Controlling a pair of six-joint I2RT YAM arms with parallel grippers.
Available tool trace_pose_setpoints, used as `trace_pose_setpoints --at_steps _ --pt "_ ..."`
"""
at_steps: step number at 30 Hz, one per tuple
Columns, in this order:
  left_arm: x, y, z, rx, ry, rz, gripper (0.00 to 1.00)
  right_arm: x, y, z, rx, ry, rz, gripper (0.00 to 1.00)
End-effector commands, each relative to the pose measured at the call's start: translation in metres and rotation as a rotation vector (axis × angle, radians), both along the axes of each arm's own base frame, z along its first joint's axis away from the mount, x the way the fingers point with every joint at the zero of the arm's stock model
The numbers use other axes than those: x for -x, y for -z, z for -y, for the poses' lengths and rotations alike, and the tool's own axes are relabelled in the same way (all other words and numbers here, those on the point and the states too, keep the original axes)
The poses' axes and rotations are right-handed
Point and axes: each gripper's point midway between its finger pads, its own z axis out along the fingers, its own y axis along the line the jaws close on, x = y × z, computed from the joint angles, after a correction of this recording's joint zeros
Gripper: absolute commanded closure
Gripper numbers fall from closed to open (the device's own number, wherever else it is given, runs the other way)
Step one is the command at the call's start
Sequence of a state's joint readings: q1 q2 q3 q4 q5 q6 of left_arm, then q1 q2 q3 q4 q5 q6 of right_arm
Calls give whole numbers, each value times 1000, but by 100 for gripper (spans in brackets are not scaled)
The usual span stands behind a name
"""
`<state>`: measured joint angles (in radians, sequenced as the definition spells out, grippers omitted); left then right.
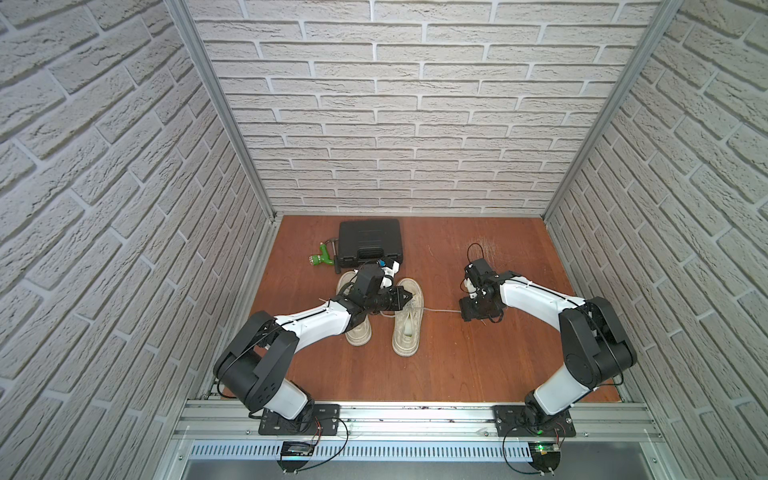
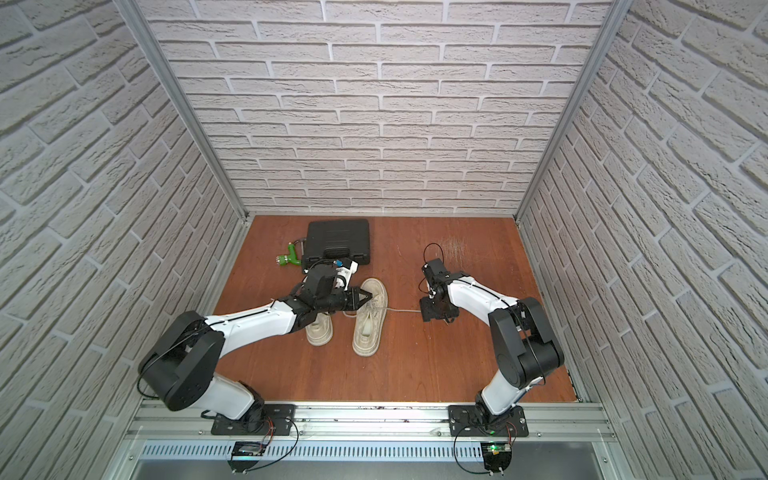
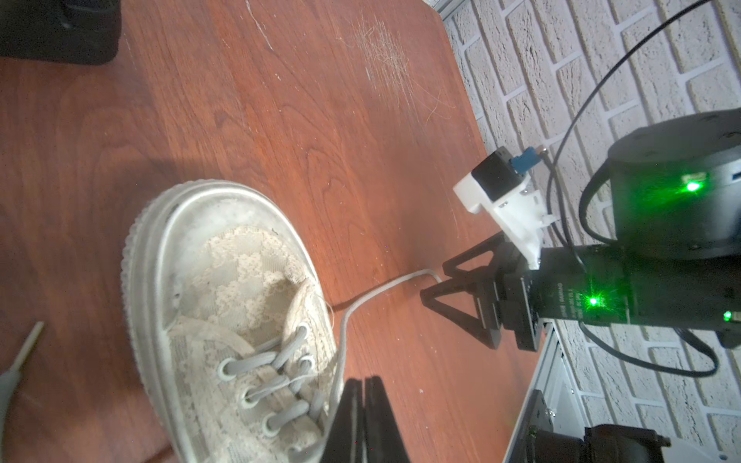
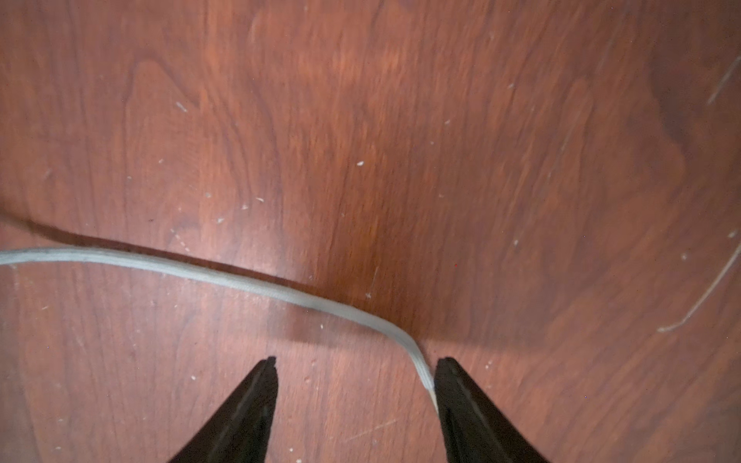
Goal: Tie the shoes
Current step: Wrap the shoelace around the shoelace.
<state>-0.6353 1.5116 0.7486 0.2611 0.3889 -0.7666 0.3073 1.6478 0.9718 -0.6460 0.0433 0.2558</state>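
Hanging over a shoe (image 3: 224,280), L gripper's (image 3: 363,381) pinched shut. R gripper's (image 4: 359,360) wide, lace (image 4: 200,269) end touching one finger (image 4: 461,393).

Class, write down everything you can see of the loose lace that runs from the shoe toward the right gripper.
The loose lace is a flat, pale grey-cream woven strip, untied. It leaves the shoe nearer the right arm and runs in a gentle curve over the wooden table, its shadow suggesting it is slightly raised in places. Its tip lies against the inner face of one finger of the open right gripper, not clamped.
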Motion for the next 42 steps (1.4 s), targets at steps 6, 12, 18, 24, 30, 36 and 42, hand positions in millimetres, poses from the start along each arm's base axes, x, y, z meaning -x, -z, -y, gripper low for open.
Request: trace_pose_setpoints --at_steps 6,12,18,24,30,36,42 --pt "-2 -2 1 3 4 29 100 -12 9 2 -10 5 -13 33" --pt "-3 -2 2 6 4 31 100 -9 14 -2 -41 14 -47 61" --pt "-3 -4 -1 6 2 54 100 -10 6 -12 -101 18 -11 98" --pt "-1 -11 1 44 17 112 100 -25 -52 -52 -311 -66 177 98" --pt "1 -19 5 82 50 167 100 -48 -137 -124 -485 -244 329 97" --pt "1 -19 3 80 37 171 100 -88 -192 -203 -594 -351 435 97" --pt "2 -19 2 77 26 177 100 -127 -189 -253 -612 -327 439 86"
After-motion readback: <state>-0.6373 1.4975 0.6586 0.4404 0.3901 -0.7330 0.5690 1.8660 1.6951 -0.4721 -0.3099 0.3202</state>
